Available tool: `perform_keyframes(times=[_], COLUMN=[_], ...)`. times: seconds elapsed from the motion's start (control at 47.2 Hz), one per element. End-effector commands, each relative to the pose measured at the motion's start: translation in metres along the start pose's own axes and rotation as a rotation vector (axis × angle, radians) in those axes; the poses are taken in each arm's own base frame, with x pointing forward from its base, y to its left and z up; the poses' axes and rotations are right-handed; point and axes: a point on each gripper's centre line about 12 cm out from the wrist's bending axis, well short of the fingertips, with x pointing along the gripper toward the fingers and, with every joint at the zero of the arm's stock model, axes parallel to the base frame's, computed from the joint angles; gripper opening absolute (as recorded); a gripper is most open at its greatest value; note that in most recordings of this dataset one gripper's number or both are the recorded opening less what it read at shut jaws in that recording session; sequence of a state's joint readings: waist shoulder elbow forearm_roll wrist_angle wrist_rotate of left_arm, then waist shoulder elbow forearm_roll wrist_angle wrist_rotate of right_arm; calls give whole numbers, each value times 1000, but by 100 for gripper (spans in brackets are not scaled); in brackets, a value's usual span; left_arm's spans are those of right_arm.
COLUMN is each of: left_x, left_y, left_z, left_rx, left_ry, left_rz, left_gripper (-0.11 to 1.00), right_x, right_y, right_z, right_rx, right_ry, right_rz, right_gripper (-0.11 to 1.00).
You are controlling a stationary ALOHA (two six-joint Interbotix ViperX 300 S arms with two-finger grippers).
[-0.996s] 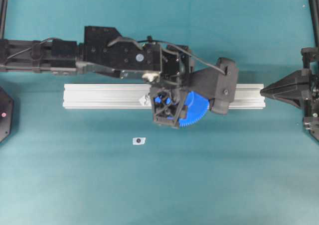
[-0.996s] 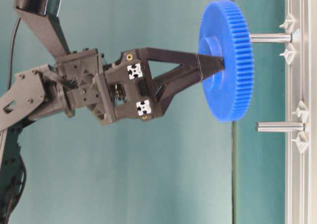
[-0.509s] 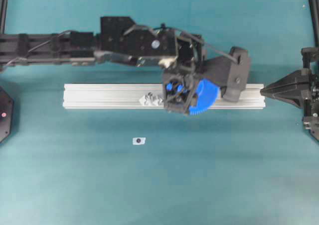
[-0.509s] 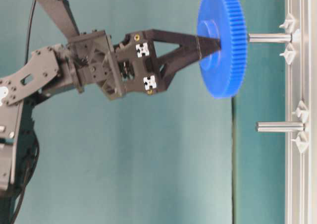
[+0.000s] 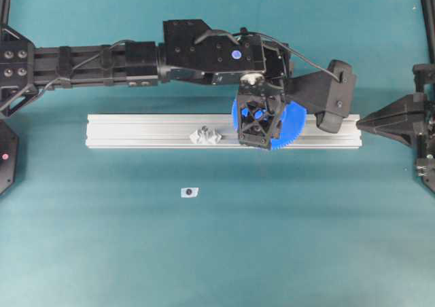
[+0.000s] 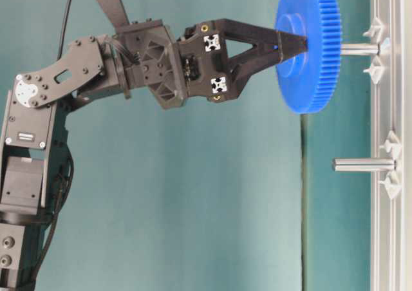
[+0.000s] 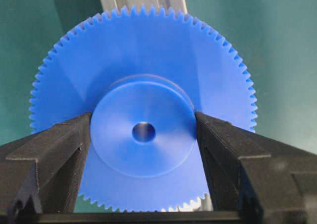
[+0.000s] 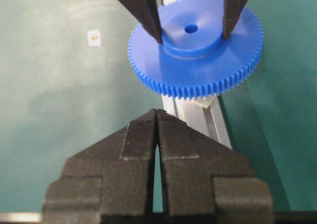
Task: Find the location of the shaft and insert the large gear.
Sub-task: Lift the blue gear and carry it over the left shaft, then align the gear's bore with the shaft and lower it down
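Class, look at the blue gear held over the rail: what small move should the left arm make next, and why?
Probably ease the large gear straight along the shaft toward the rail. The left tool grips the gear's hub on both sides, the shaft's tip already meets the gear's far face, and something pale shows in the centre hole in the wrist view. Bare shaft remains between gear and rail.

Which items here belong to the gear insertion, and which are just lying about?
In the job:
- large gear, clamped by its hub in the left gripper
- shaft, just beyond the gear
- aluminium rail carrying the pegs

Lying about:
- second peg on the rail
- small white tag on the mat
- right gripper, shut, idle
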State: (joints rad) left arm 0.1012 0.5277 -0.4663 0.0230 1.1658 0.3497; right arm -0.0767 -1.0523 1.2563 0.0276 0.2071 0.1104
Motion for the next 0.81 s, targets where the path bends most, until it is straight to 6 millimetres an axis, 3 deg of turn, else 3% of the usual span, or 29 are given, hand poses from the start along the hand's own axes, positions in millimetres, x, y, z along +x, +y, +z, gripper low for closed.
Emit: perform_keyframes(times=[0.0,0.36,0.784], left_x=[-22,-3,4], left_y=[7,11,27], left_z=[6,-4,-20], left_rx=[-5,-19,-60], left_ry=[-45,1,28], left_rz=[24,11,15], left_gripper=[71,71,71], right_x=[0,-3,-4], right_y=[0,0,0], right_z=[3,3,1], right_rx=[10,10,12], right_ry=[-2,-3,1], right_rz=[-2,-2,-2], right_gripper=[0,0,0])
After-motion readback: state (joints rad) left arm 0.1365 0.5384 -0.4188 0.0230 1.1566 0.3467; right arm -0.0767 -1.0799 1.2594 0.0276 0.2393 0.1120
